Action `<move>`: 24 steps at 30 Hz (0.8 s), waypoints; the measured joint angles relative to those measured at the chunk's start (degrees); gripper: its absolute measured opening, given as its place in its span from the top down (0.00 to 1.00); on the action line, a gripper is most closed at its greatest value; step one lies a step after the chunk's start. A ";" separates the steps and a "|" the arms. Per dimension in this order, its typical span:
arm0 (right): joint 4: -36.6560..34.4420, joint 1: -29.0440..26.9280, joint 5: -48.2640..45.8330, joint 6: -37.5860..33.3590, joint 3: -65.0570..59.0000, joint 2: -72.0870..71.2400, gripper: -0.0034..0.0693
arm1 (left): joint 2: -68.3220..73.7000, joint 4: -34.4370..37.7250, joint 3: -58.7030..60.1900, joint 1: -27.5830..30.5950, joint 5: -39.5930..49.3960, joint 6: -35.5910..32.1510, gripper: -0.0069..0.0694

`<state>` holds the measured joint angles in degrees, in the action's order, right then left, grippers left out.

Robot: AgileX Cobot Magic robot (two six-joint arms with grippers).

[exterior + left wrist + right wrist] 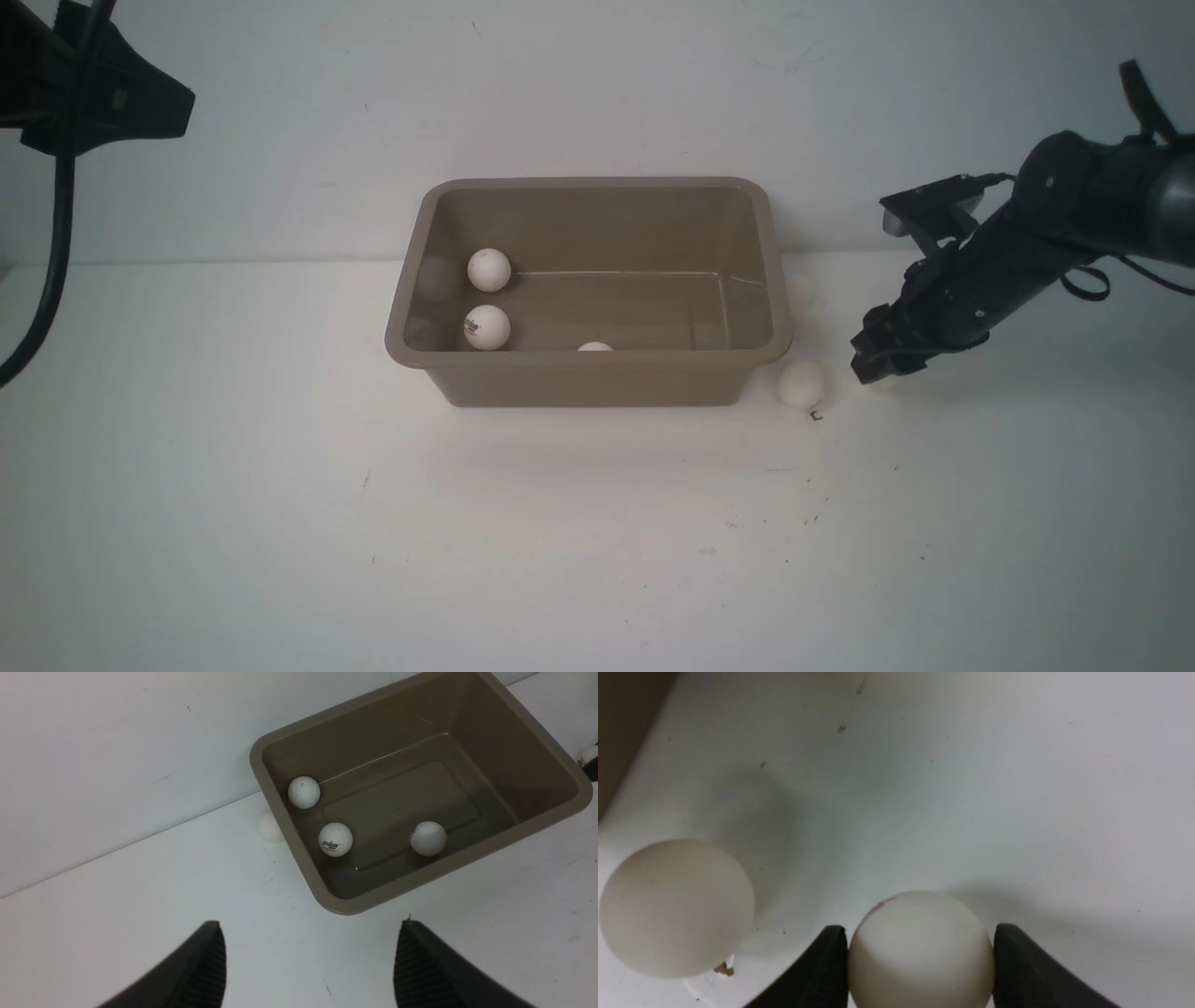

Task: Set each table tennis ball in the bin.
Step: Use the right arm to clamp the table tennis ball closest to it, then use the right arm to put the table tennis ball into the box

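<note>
White table (280,523), pale wall (579,84)

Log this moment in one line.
right hand: shut on small white round ball | left hand: open | taupe plastic bin: three balls

The white surface (597,541) is carrying the bin (597,385). One table tennis ball (801,384) is lying just beside its right front corner, and another ball (270,827) is sitting just beside its left wall.

1. Left gripper (310,961): jaws stand wide apart, arm raised.
2. Right gripper (868,364): arm slanting downward, both fingers (817,970) pressed against a table tennis ball (920,952) between them.
</note>
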<state>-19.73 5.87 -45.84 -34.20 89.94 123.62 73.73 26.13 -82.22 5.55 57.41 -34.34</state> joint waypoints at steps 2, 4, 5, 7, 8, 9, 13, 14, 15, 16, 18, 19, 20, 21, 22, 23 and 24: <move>-0.04 0.00 0.28 -0.05 0.00 -0.52 0.46 | 0.00 0.00 0.00 0.00 0.00 0.00 0.34; -0.35 0.06 0.36 -1.05 0.00 -2.10 0.46 | 0.00 0.00 0.00 0.00 0.20 0.00 0.34; -0.99 0.06 0.36 -1.90 0.00 -3.10 0.46 | 0.00 0.00 0.00 0.00 0.28 0.00 0.35; -3.88 0.35 0.20 -5.35 0.00 -6.02 0.46 | 0.00 0.00 0.00 0.00 0.83 0.00 0.35; -5.90 0.66 -0.06 -7.65 0.00 -7.50 0.46 | 0.00 0.00 0.00 0.00 0.91 0.00 0.35; -7.81 0.91 -0.32 -9.70 0.00 -8.58 0.46 | 0.00 0.00 0.00 0.00 0.91 0.00 0.35; -19.07 3.12 -1.98 -19.51 0.06 -11.53 0.46 | 0.00 0.24 0.00 0.00 0.85 0.00 0.35; -21.38 3.80 -2.71 -21.06 0.42 -11.51 0.46 | 0.00 0.24 0.00 0.00 0.81 0.00 0.35; -22.84 4.36 -3.34 -22.05 0.78 -11.43 0.46 | 0.00 0.24 0.00 0.00 0.81 0.00 0.35; -23.88 4.95 -4.02 -22.79 1.25 -11.14 0.46 | 0.00 0.30 0.00 0.00 0.81 0.00 0.35; -25.00 6.50 -5.19 -24.54 2.91 -9.96 0.46 | 0.00 0.50 0.00 0.00 0.81 0.00 0.35; -25.36 7.40 -5.24 -25.62 3.90 -9.02 0.46 | 0.00 0.56 0.00 0.00 0.81 0.00 0.35; -25.36 7.54 -5.16 -25.62 4.05 -8.87 0.46 | 0.00 0.56 0.00 0.00 0.81 0.00 0.35; -25.76 8.54 -4.70 -26.49 5.28 -7.52 0.46 | -0.05 0.68 0.00 0.00 0.81 0.00 0.35; -25.84 9.00 -4.44 -26.67 6.02 -6.68 0.46 | -0.05 0.68 0.00 0.00 0.81 0.00 0.35; -25.88 9.51 -4.25 -26.79 7.05 -5.55 0.46 | -0.05 0.68 0.00 0.00 0.81 0.00 0.35; -25.88 9.56 -4.17 -26.79 7.19 -5.39 0.46 | -0.05 0.68 0.00 0.00 0.81 0.00 0.35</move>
<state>-45.61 15.43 -50.01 -60.99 97.14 118.24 73.69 26.80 -82.22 5.55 58.22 -34.34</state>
